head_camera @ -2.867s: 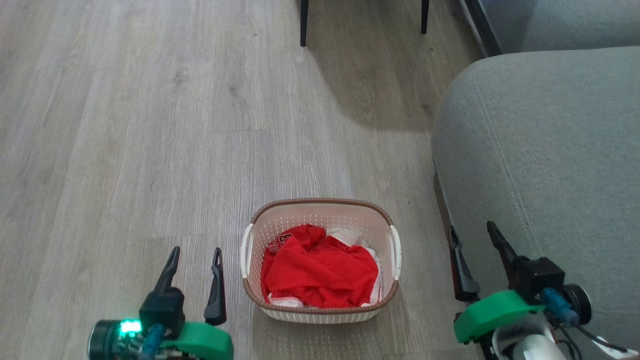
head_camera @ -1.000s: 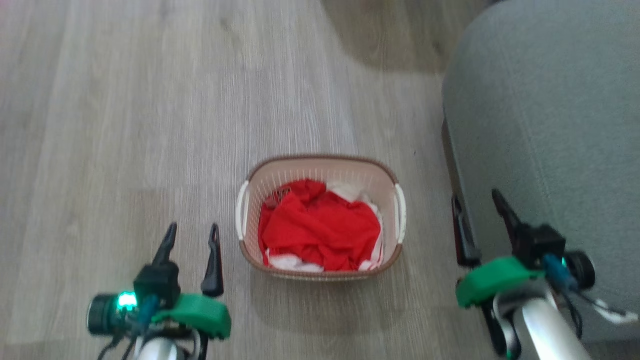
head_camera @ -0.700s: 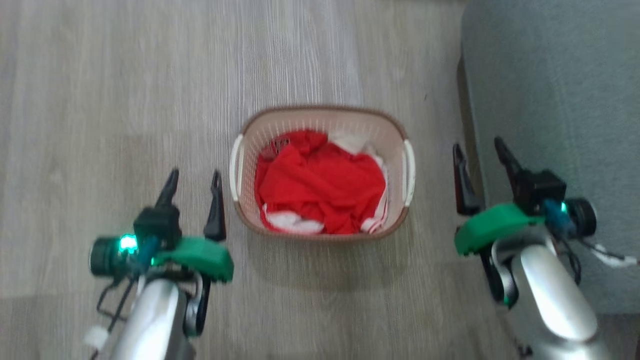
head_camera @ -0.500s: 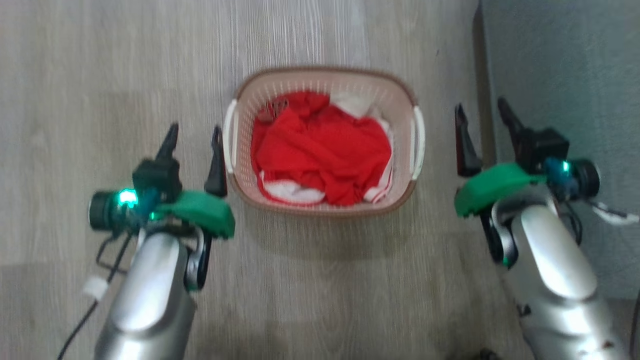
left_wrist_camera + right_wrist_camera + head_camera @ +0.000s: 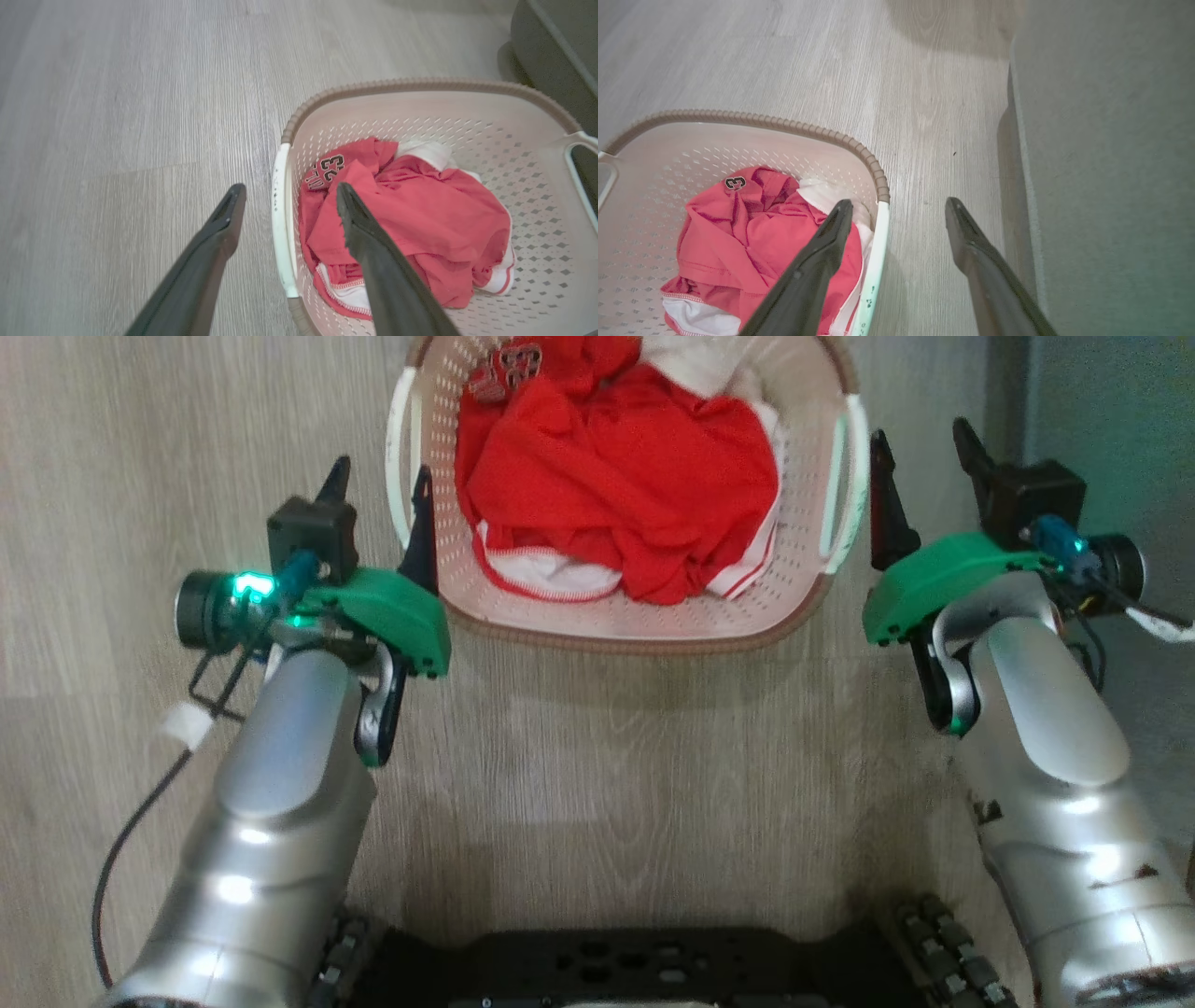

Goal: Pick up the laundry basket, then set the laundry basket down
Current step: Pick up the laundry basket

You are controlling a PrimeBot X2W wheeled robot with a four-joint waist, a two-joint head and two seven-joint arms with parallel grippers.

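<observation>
- Both arms have reached forward: the left claw [image 5: 383, 467] and right claw [image 5: 918, 429] now flank the laundry basket [image 5: 672, 614], each gaping wide, gripping nothing.
- Oval, perforated cream plastic, brown woven-look rim, crumpled red cloth [image 5: 616, 467] inside.
- It sits upright on the wood-grain floor [image 5: 653, 756], long axis crosswise, handle to handle.

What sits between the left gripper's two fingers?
In the left wrist view, the laundry basket's white side handle: the open left gripper straddles it, one finger outside over the floor, the other over the basket's interior.
</observation>
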